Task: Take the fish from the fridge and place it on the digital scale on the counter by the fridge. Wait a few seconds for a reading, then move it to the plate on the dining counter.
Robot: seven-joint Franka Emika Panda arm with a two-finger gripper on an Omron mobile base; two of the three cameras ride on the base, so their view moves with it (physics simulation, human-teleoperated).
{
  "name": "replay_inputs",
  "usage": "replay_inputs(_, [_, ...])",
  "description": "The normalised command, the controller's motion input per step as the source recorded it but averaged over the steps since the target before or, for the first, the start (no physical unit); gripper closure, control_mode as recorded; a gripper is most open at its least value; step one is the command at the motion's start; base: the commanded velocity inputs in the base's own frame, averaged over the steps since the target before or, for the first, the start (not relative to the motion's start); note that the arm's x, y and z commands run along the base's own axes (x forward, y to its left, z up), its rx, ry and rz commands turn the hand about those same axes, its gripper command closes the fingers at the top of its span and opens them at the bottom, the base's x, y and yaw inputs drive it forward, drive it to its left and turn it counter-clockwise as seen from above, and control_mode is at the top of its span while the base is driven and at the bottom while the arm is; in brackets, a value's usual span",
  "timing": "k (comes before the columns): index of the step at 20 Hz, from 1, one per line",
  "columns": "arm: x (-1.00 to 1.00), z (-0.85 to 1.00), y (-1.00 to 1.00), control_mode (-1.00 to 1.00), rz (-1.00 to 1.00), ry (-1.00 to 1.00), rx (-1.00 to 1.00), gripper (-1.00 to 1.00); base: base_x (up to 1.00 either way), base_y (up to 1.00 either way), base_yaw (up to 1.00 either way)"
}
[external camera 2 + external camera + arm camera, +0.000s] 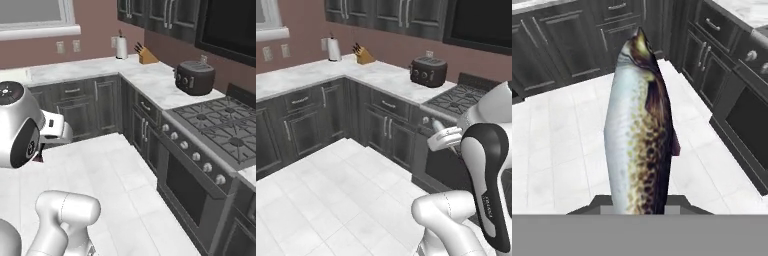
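The claw (641,209) is closed on the fish (639,135), its two dark finger tips showing at either side of the fish's lower end. The fish stands along the hand view, pale and speckled brown (tip toward the dark cabinets), above the white tiled floor (557,145). The base views add the toaster (194,77) on the marble bench (376,75), left of the stove (220,127); beyond the toaster stand a knife block (363,55) and a paper towel roll (333,49).
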Motion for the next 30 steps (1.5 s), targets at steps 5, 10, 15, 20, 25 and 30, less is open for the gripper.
replay_inputs(5, [0.00, 0.00, 0.00, 1.00, 0.00, 0.00, 0.00, 1.00, 0.59, 0.00, -0.64])
replay_inputs(10, [0.00, 0.00, 0.00, 1.00, 0.00, 0.00, 0.00, 1.00, 0.65, 0.00, -0.64])
replay_inputs(15, [0.00, 0.00, 0.00, 1.00, 0.00, 0.00, 0.00, 1.00, 0.71, 0.00, -0.62])
replay_inputs(20, [0.00, 0.00, 0.00, 1.00, 0.00, 0.00, 0.00, 1.00, 0.70, 0.00, -0.66])
replay_inputs(25, [0.00, 0.00, 0.00, 1.00, 0.00, 0.00, 0.00, 1.00, 0.72, -0.01, -0.63])
replay_inputs(30, [0.00, 0.00, 0.00, 1.00, 0.00, 0.00, 0.00, 1.00, 0.88, -0.02, -0.57])
